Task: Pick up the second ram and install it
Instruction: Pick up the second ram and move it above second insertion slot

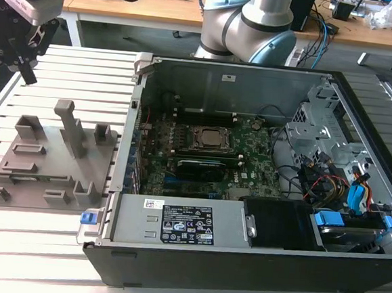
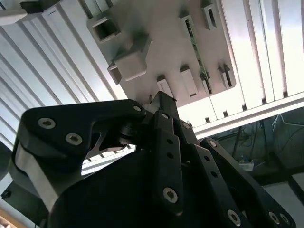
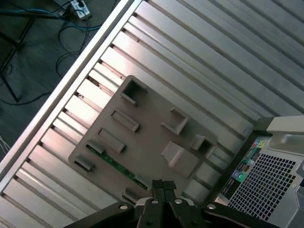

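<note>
Grey slats of the worktop [image 1: 39, 243] are seen in the exterior view's lower left, where the second ram [image 3: 116, 165] is kept in its holder [image 1: 46, 155]. The claw [image 3: 164, 184] is held shut and empty nearby; a straight, level grip is needed.

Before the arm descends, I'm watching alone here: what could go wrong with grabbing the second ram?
1. The second ram sits low in the gray fixture among raised blocks; the gripper might hit a block instead.
2. The gripper looks shut; unopened, it would press onto the stick's edge.
</note>
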You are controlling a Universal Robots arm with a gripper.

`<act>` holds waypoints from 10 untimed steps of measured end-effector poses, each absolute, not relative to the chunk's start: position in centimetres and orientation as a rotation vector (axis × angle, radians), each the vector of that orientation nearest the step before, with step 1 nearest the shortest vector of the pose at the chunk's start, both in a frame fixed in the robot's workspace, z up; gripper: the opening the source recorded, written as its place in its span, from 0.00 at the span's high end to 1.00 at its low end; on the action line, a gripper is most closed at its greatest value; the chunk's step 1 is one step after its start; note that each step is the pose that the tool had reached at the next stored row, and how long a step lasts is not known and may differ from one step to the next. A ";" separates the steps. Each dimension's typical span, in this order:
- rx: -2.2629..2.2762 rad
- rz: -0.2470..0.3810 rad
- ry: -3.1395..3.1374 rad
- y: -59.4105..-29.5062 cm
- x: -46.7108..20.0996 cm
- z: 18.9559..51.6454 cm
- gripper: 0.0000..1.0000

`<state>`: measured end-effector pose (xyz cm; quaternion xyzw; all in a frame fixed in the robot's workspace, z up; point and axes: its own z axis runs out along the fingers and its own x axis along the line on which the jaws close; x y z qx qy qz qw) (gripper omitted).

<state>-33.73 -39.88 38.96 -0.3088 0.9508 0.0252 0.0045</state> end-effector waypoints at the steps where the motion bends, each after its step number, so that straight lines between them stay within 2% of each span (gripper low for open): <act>1: -1.005 0.079 2.967 -39.9 -33.7 39.0 0.89; 10: -1.329 0.080 2.842 -39.9 -33.7 39.0 0.89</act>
